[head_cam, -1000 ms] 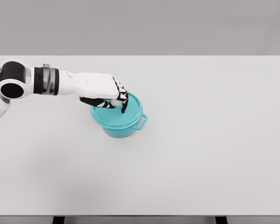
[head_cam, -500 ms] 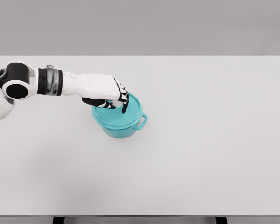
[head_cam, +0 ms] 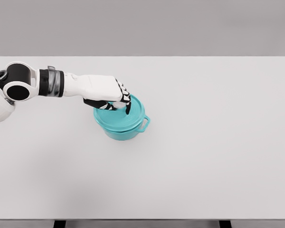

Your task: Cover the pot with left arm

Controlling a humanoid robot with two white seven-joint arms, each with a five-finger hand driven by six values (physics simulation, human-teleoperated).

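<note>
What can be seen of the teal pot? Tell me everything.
The pot is a round teal vessel, smooth and plastic-looking, standing upright on the white table, left of the table's middle. A matching teal lid sits on top, apparently covering it. One loop handle juts out on its right side; any opposite handle is hidden. The left hand reaches over the lid from the left, fingers curled down at the lid's middle, where any knob is hidden.

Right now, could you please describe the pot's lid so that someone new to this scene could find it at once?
On the white table, left of the middle, stands a teal pot with a side handle at its right. The lid is the round teal disc on top of it, under the fingers of the left robot hand; nothing else here is coloured.
</note>
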